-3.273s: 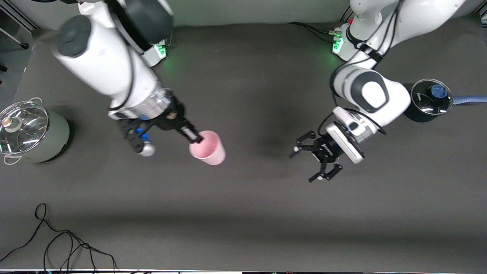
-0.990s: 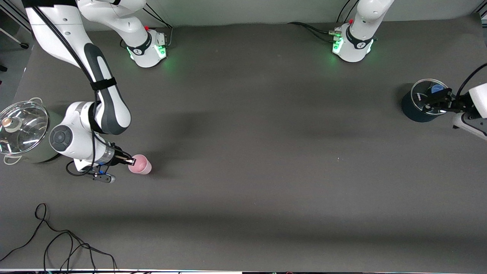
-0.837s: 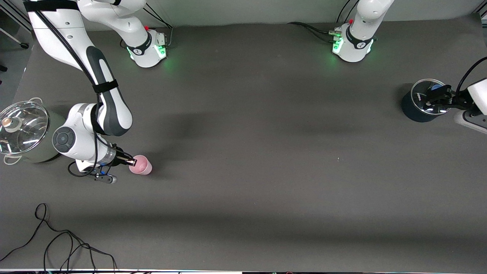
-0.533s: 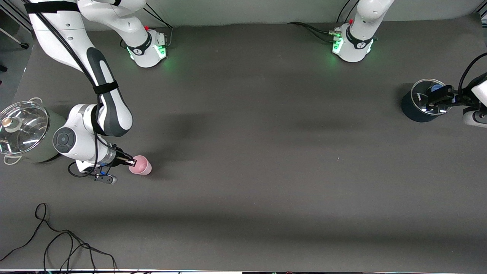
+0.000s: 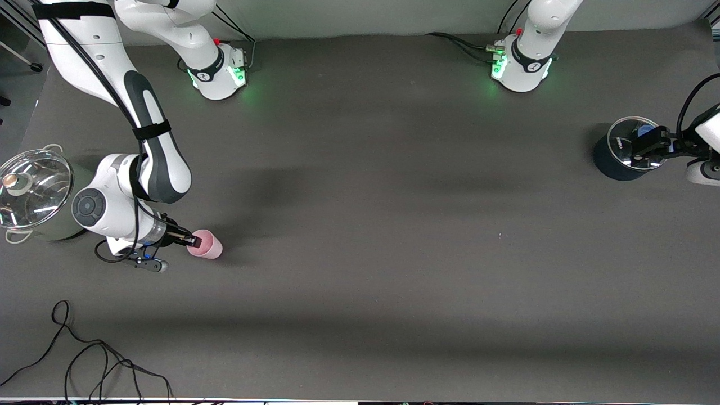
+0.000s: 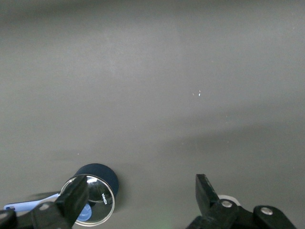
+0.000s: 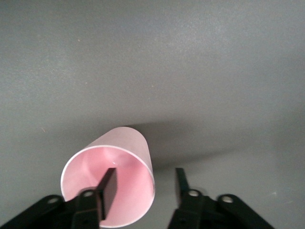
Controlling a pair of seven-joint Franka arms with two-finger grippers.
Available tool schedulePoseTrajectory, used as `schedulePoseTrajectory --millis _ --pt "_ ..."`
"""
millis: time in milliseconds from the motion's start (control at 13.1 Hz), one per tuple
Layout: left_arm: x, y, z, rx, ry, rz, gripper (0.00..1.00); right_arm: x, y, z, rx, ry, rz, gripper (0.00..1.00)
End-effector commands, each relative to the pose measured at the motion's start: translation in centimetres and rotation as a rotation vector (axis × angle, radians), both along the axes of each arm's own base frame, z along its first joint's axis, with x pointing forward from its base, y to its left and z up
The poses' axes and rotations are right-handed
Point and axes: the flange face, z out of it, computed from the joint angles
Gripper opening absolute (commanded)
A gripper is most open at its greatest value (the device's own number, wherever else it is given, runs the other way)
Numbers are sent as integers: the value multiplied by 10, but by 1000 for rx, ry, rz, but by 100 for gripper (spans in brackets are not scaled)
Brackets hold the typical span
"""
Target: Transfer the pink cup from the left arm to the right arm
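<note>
- One pink cup [image 5: 206, 244] is what you are tracking; it sits upright on the dark table [image 5: 365, 225] at the right arm's end, nearer the front camera than that arm's base
- Its open mouth faces up and its long axis looks about vertical; the narrow base is down, so you look straight into the pink inside from the right wrist view [image 7: 110, 186]
- The right gripper [image 5: 191, 241] is at the cup's rim, one finger [image 7: 106, 187] inside the mouth and the other outside the wall; the jaws are parted with a visible gap, so the wall looks let go, not pinched
- Judging by this, the handover is done and the cup set down; what is left for you is to draw the right gripper up and clear without tipping the cup
- The left gripper [image 5: 647, 147] hangs spread wide and empty over a dark pot [image 5: 610, 160] at the left arm's end, well apart from the cup; that arm waits
- A lidded grey-green pot [image 5: 84, 211] stands near the right arm's wrist
</note>
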Motion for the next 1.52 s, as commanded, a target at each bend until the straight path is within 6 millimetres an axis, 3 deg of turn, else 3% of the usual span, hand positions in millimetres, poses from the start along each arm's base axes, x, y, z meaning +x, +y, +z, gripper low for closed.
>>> schedulePoseTrajectory --millis 0,152,304,457,533,761,990,1446 --pt "-7 -19 -2 45 -23 33 100 2 0 28 10 -46 33 75" --pt "-6 -13 -4 50 -18 45 100 3 -2 56 24 -40 37 79" --pt "-7 -7 -2 18 -19 62 100 10 0 101 35 -33 53 81" --pt "-9 -8 1 10 -21 68 100 7 -2 142 -36 -58 111 95" --pt "-9 -11 1 11 -21 65 100 3 -4 164 -59 -77 132 98" --pt "-9 -34 2 8 -23 39 100 -4 -4 233 -47 -28 141 98" --pt "-10 -35 3 0 -20 32 100 -7 -2 301 -45 10 141 98" --pt "-13 -31 4 -19 -8 37 100 -31 -6 387 -86 55 140 99"
